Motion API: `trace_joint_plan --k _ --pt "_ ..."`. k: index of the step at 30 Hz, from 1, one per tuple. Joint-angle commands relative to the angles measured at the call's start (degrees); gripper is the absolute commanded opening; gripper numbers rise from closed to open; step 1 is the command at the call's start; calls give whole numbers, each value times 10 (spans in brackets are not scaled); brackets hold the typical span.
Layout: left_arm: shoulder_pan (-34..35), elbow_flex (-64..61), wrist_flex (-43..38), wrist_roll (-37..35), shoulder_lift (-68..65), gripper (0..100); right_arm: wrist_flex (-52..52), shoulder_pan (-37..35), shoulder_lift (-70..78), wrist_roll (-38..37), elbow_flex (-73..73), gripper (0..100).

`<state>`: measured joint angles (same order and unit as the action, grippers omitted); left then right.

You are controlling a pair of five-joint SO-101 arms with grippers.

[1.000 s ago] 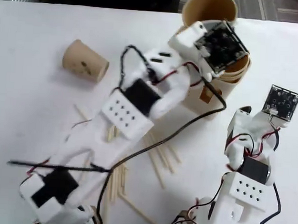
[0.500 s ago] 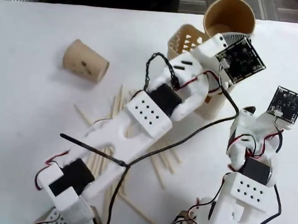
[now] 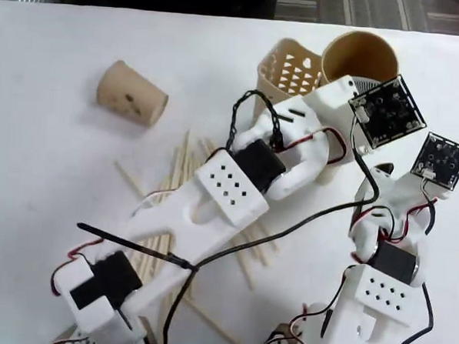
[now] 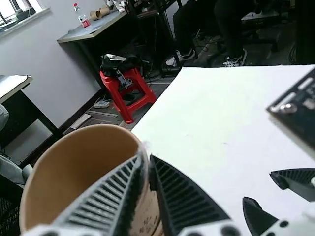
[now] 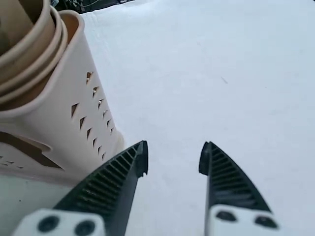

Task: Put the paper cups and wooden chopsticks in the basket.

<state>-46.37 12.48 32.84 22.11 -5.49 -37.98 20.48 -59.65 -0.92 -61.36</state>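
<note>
Step in hand: carrying a cup to the basket. The left pincer (image 4: 147, 167) is clamped on the rim of the held cup (image 3: 359, 57), one finger inside the wall and one outside, mouth up. In the high view this cup sits at the far right, just right of the basket (image 3: 289, 67) wall that shows; the arm hides the rest of the basket, so I cannot tell if the cup is over the opening or beside it. The right pincer (image 5: 172, 157) stands apart and holds nothing, low over the table (image 3: 60, 178) just beside the basket, which already holds nested cups (image 5: 29, 44). Left to do: a second cup (image 3: 131, 94) lies on its side at the far left, and the chopsticks (image 3: 183, 150) lie scattered in the middle, partly under the left arm. Judgement on the next move: line the held cup up over the nested ones, lower it straight, then let go; a tilted drop could catch the basket's rim. Against the earlier frames: the left arm has swung to the right, taking the held cup from the far edge toward the right and nearer, and uncovering the basket's latticed wall. The right arm, second cup and chopsticks are unchanged.
</note>
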Motion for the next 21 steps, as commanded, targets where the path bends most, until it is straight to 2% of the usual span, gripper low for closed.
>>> trace_joint_plan --k 1,6,10,16,21 --pt "3 25 4 -6 7 38 9 6 -9 6 7 179" --pt "23 33 4 -87 0 194 9 6 -9 6 7 180" --pt "40 93 55 -76 0 186 9 4 -9 6 7 180" --pt "78 264 226 -74 0 182 9 2 -9 6 6 180" --pt "154 429 406 -74 0 181 8 2 -9 6 6 180"
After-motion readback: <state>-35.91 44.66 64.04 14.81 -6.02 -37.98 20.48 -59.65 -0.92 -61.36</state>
